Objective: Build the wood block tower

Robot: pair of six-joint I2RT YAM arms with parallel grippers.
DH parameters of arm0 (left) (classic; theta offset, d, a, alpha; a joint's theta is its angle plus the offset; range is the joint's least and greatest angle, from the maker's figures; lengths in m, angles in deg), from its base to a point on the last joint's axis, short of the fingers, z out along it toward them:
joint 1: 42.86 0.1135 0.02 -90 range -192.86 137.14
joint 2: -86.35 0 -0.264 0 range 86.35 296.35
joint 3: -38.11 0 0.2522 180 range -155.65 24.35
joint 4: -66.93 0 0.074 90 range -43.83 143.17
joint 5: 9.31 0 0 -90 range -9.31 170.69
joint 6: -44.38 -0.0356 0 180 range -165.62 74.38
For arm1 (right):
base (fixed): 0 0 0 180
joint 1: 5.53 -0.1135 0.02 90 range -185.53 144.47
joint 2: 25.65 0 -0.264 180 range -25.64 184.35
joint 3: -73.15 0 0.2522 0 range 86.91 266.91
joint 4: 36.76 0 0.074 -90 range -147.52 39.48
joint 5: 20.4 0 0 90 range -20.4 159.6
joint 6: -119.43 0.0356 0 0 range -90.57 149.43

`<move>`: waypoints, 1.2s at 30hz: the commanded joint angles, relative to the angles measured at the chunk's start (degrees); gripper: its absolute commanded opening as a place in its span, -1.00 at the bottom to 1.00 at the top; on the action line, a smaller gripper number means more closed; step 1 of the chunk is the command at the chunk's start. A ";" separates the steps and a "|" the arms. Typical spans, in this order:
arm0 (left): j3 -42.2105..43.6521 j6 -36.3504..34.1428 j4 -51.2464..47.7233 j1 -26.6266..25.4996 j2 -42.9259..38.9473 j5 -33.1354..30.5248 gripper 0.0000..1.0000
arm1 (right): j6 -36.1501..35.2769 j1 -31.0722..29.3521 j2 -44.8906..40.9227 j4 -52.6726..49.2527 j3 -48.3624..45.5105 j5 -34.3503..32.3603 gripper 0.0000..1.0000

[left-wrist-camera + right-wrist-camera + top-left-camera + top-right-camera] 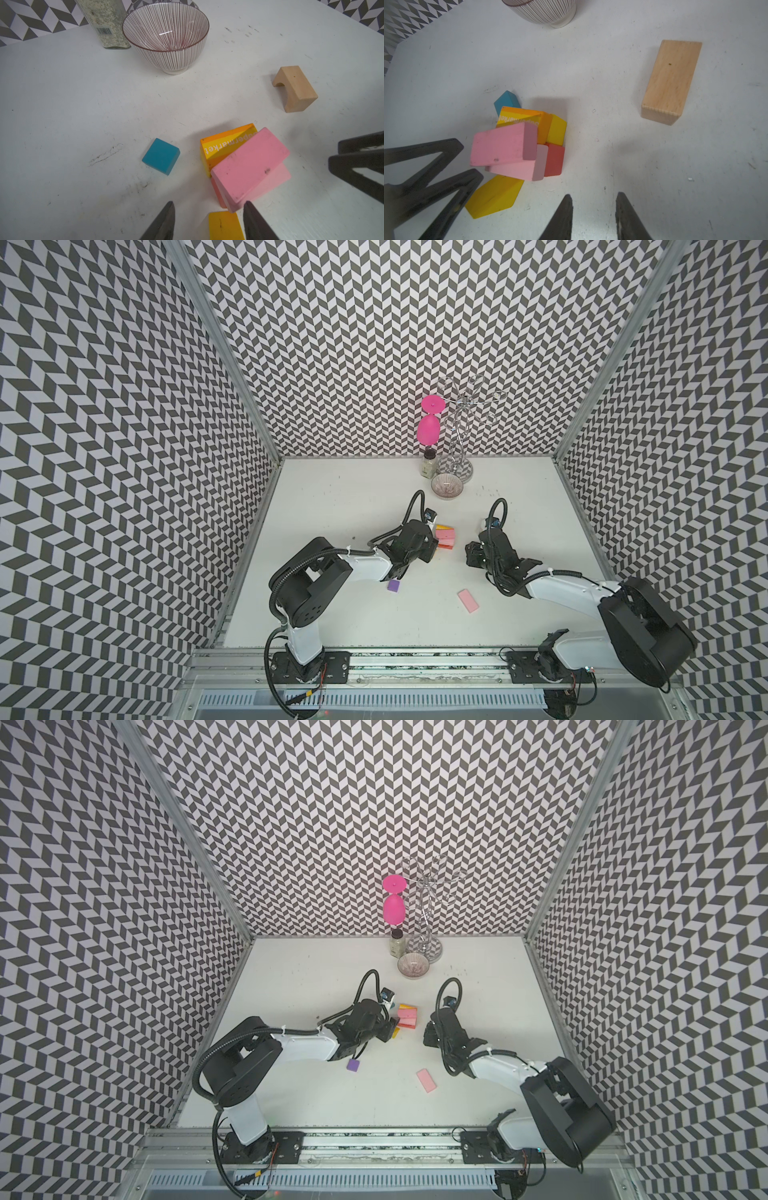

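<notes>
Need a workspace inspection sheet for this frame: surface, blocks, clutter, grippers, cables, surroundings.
Surface: white table, scuffed, dark specks near the back.
Job's things: crooked block stack, its top pink slab tilted. Loose: teal cube, yellow block, wood arch block, purple block, lone pink slab.
Clutter: ribbed bowl, spice jar, pink goblet inverted at wire stand.
Grippers: left gripper open, just left of the stack; right gripper open, empty.
Cables: hose loops above both wrists, clear of blocks.
Surroundings: chevron walls, front rail.
</notes>
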 commanded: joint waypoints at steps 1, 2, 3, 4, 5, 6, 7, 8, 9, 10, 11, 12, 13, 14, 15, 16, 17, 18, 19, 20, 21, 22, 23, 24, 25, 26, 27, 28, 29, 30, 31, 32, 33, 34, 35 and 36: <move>-1.63 -0.44 -0.52 -0.62 0.49 -1.24 0.08 | -0.16 0.35 -0.95 2.43 -0.52 0.33 -0.30; -1.72 -0.43 -0.53 -0.63 0.49 -1.22 0.08 | -0.16 0.35 -1.00 2.42 -0.58 0.37 -0.30; -1.83 -0.43 -0.61 -0.61 0.49 -1.22 0.08 | -0.16 0.36 -1.00 2.42 -0.62 0.40 -0.31; -1.86 -0.41 -0.53 -0.62 0.56 -1.22 0.08 | -0.16 0.44 -1.05 2.51 -0.65 0.44 -0.31; -1.94 -0.43 -0.61 -0.62 0.67 -1.27 0.08 | -0.16 0.44 -1.02 2.52 -0.64 0.48 -0.30; -2.05 -0.41 -0.69 -0.61 0.74 -1.31 0.08 | -0.16 0.44 -1.04 2.45 -0.61 0.54 -0.30; -2.15 -0.34 -0.77 -0.62 0.84 -1.43 0.08 | -0.15 0.44 -0.98 2.47 -0.67 0.65 -0.30; -2.21 -0.34 -0.79 -0.61 0.98 -1.45 0.08 | -0.16 0.44 -1.05 2.43 -0.67 0.65 -0.31; -2.33 -0.39 -0.83 -0.63 1.08 -1.55 0.08 | -0.21 0.50 -1.03 2.37 -0.67 0.59 -0.30; -2.34 -0.34 -0.88 -0.62 1.26 -1.65 0.08 | -0.23 0.53 -1.04 2.42 -0.67 0.58 -0.30; -2.43 -0.34 -0.80 -0.63 1.29 -1.76 0.08 | -0.25 0.53 -1.05 2.42 -0.67 0.58 -0.30; -2.44 -0.25 -0.79 -0.61 1.49 -1.75 0.08 | -0.25 0.53 -1.06 2.52 -0.67 0.61 -0.30; -2.60 -0.27 -0.88 -0.62 1.68 -1.83 0.07 | -0.25 0.60 -1.14 2.51 -0.77 0.68 -0.30; -2.73 -0.26 -0.96 -0.64 1.79 -1.84 0.07 | -0.25 0.61 -1.09 2.52 -0.76 0.67 -0.30; -2.91 -0.29 -0.97 -0.64 1.96 -1.86 0.07 | -0.27 0.61 -1.13 2.49 -0.76 0.74 -0.30; -3.02 -0.33 -1.05 -0.61 2.14 -1.84 0.07 | -0.25 0.61 -1.11 2.54 -0.84 0.75 -0.30; -3.05 -0.25 -1.05 -0.68 2.24 -1.85 0.07 | -0.25 0.66 -1.13 2.46 -0.86 0.75 -0.30; -3.13 -0.30 -1.05 -0.61 2.34 -1.91 0.07 | -0.25 0.70 -1.09 2.58 -0.84 0.77 -0.30; -3.16 -0.28 -1.05 -0.65 2.40 -1.92 0.07 | -0.25 0.70 -1.14 2.60 -0.84 0.83 -0.30; -3.21 -0.25 -1.05 -0.62 2.47 -1.92 0.07 | -0.25 0.78 -1.09 2.53 -0.84 0.77 -0.30; -3.38 -0.32 -1.05 -0.62 2.60 -1.93 0.07 | -0.33 0.78 -1.06 2.54 -0.84 0.87 -0.30; -3.48 -0.27 -1.10 -0.62 2.69 -1.92 0.07 | -0.34 0.86 -1.18 2.49 -0.84 0.86 -0.30; -3.57 -0.25 -1.19 -0.65 2.82 -1.92 0.07 | -0.29 0.88 -1.22 2.50 -0.84 0.89 -0.30; -3.69 -0.32 -1.23 -0.62 2.86 -1.92 0.07 | -0.32 0.88 -1.20 2.58 -0.84 0.92 -0.30; -3.76 -0.21 -1.32 -0.66 2.93 -1.92 0.07 | -0.28 0.92 -1.29 2.58 -0.89 0.93 -0.30; -3.81 -0.19 -1.32 -0.62 2.95 -1.92 0.07 | -0.34 0.96 -1.27 2.60 -0.93 0.95 -0.30; -3.79 -0.16 -1.40 -0.66 2.87 -1.84 0.07 | -0.33 0.97 -1.38 2.47 -0.93 0.96 -0.30; -3.81 -0.19 -1.41 -0.62 2.86 -1.84 0.07 | -0.34 0.97 -1.39 2.51 -0.93 1.07 -0.30; -3.83 -0.16 -1.45 -0.66 2.73 -1.78 0.07 | -0.42 0.97 -1.46 2.59 -1.02 1.05 -0.30; -3.76 -0.18 -1.56 -0.68 2.61 -1.78 0.07 | -0.41 1.01 -1.57 2.65 -1.06 1.10 -0.29; -3.71 -0.17 -1.58 -0.66 2.44 -1.77 0.07 | -0.51 0.98 -1.66 2.69 -1.11 1.10 -0.28; -3.63 -0.17 -1.58 -0.61 2.13 -1.75 0.07 | -0.51 1.01 -1.79 2.76 -1.20 1.12 -0.28; -3.56 -0.12 -1.54 -0.66 1.83 -1.67 0.07 | -0.51 1.01 -1.84 2.87 -1.27 1.23 -0.27; -3.41 -0.08 -1.54 -0.66 1.46 -1.56 0.07 | -0.51 1.00 -1.97 2.74 -1.28 1.27 -0.27; -3.18 -0.08 -1.45 -0.63 1.01 -1.28 0.07 | -0.59 1.05 -2.10 2.77 -1.28 1.31 -0.28; -2.89 -0.08 -1.20 -0.68 0.54 -0.91 0.07 | -0.62 1.05 -2.23 2.78 -1.28 1.37 -0.28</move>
